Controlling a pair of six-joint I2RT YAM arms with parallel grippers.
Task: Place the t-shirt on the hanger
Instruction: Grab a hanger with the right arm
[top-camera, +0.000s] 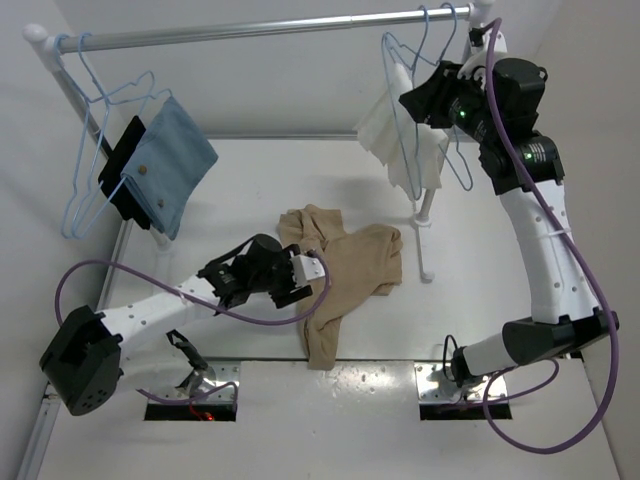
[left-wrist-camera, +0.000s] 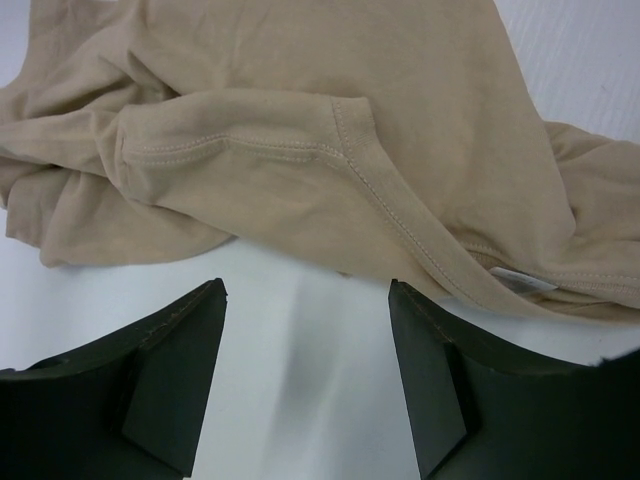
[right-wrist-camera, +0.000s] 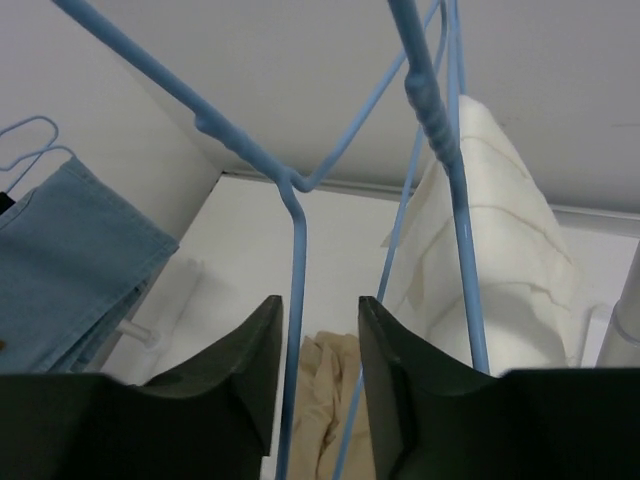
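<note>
Limp tan stitched-seam t-shirt (top-camera: 345, 265) crumpled on smooth white table (top-camera: 270, 170). Left gripper (left-wrist-camera: 305, 288) just short of its hem, dark wedge jaws spread wide. Right gripper (right-wrist-camera: 320, 300) part-spread around thin pale-blue wire hanger (right-wrist-camera: 297, 250), not pinching, beside white ribbed cloth (right-wrist-camera: 500, 250).

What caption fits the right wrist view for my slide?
Right gripper, jaws open, straddling a blue hanger; white cloth hangs beside, t-shirt lies below.
</note>
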